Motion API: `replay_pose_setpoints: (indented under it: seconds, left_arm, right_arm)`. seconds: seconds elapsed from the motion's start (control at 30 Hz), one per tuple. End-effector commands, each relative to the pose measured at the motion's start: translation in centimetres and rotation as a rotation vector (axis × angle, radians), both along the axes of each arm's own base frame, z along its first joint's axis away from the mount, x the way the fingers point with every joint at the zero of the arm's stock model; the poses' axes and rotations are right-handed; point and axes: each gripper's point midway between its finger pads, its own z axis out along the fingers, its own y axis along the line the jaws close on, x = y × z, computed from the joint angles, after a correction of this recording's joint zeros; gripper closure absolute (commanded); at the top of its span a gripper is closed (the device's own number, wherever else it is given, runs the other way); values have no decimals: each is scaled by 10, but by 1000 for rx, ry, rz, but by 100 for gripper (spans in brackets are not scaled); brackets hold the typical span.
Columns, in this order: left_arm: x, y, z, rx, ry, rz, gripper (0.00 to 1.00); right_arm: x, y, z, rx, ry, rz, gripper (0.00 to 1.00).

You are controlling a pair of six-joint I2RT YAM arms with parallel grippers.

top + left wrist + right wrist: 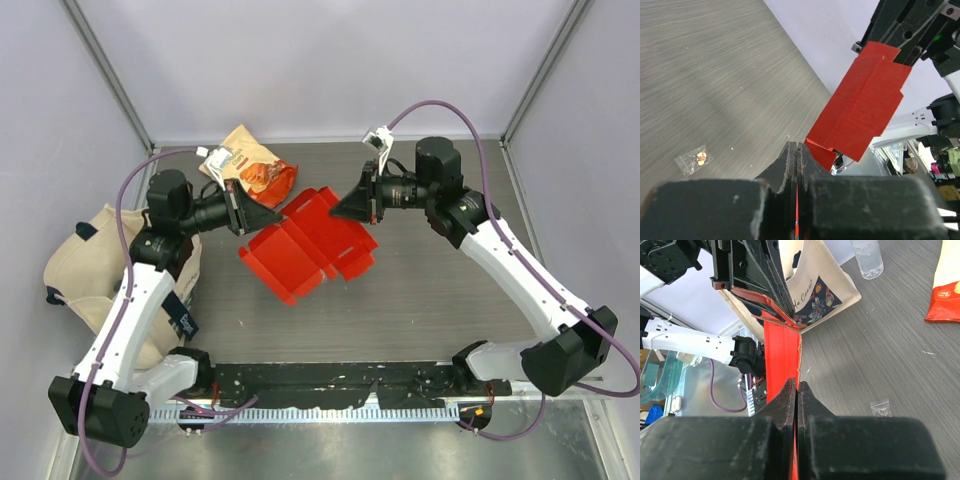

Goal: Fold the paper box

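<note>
Paper box (310, 245) hangs above table, between arms, mostly flat. Left gripper (272, 218) pinched shut on one edge, right gripper (338, 209) on opposite flap. Bend along crease slowly; you risk tearing thin card.

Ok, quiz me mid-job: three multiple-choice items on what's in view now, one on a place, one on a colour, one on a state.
1. Where does the snack bag lie?
A. at the far side of the table, beyond the paper box
B. at the near edge of the table
C. on top of the paper box

2. What colour is the paper box?
A. blue
B. white
C. red

3. How is the paper box held?
A. lying untouched
B. pinched by both hands
C. by one hand only

Answers:
1 A: the top view shows the bag at the back of the table, behind the box.
2 C: it is plain bright red in every view.
3 B: the left hand and the right hand are each shut on an edge of it.
</note>
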Motion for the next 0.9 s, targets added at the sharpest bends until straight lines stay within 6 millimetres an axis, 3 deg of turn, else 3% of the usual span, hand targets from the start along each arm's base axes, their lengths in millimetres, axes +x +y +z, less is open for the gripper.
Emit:
replay_pose_setpoints:
  seconds: [0.0,0.07,0.1,0.13,0.23,0.4,0.53,0.63,0.87]
  left_arm:
    - [-2,7,8,43,-64,65,93]
    - [3,19,16,74,-125,167,75]
    - [2,23,19,89,-159,192,57]
    - [3,28,21,98,-183,224,48]
    - [3,37,26,104,-234,296,32]
    - [0,33,23,63,-253,292,27]
    - [-9,6,24,67,-288,171,27]
    - [-6,-4,20,148,-308,177,27]
    - [3,-8,9,182,-264,208,30]
  right_arm:
    - [9,0,20,14,-61,-22,99]
    - [13,0,15,-7,-45,-38,99]
    - [14,0,10,-25,-24,-44,99]
    - [19,0,6,-35,-9,-56,99]
    - [29,-1,-16,-100,46,-99,99]
    - [23,2,-36,-131,104,-48,99]
    - [7,5,-31,-100,111,47,99]
    - [2,5,-32,-118,107,74,99]
    - [-5,8,-70,-309,105,67,99]
